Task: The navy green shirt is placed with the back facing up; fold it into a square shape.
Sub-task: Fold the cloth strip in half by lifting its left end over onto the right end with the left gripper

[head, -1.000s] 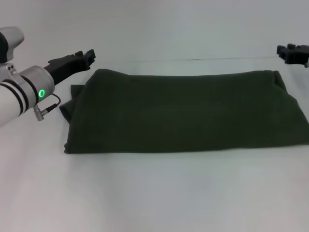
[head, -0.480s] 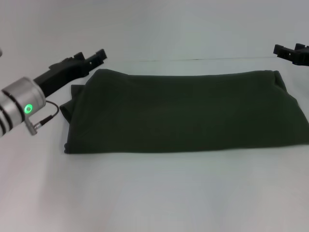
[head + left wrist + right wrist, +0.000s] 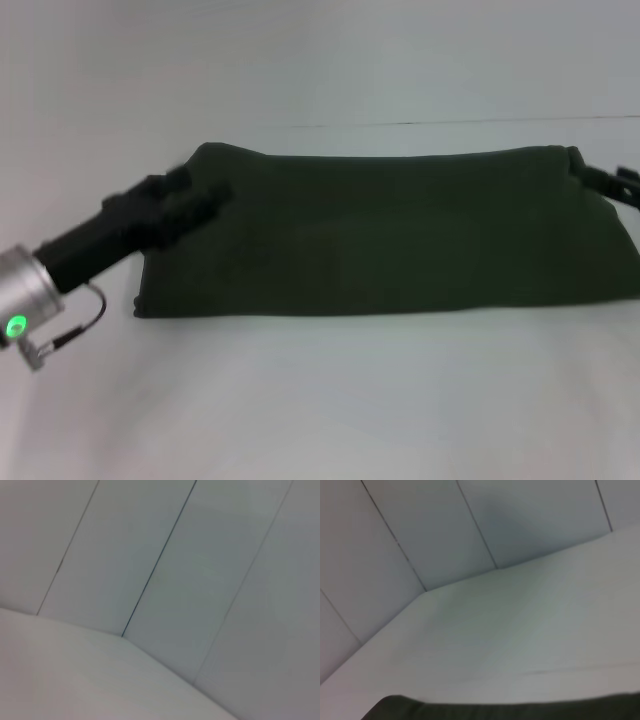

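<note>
A: Left gripper (image 3: pixel 195 205) — what do you read?

B: I see it over the left end of the navy green shirt (image 3: pixel 400 235), arm reaching in low from my left. It is blurred, so I cannot tell how far its fingers are parted or whether they hold cloth.

A: Right gripper (image 3: pixel 615 185)?

B: At the shirt's far right corner; finger spread unreadable too. The shirt lies folded into a long band across the white desk (image 3: pixel 330 400).

Dark olive-green soft cloth shirt (image 3: pixel 390 232) looks matte; smooth white table (image 3: pixel 330 400) has a faint sheen; left arm's silver metal cuff (image 3: pixel 22 290) is brushed.
</note>
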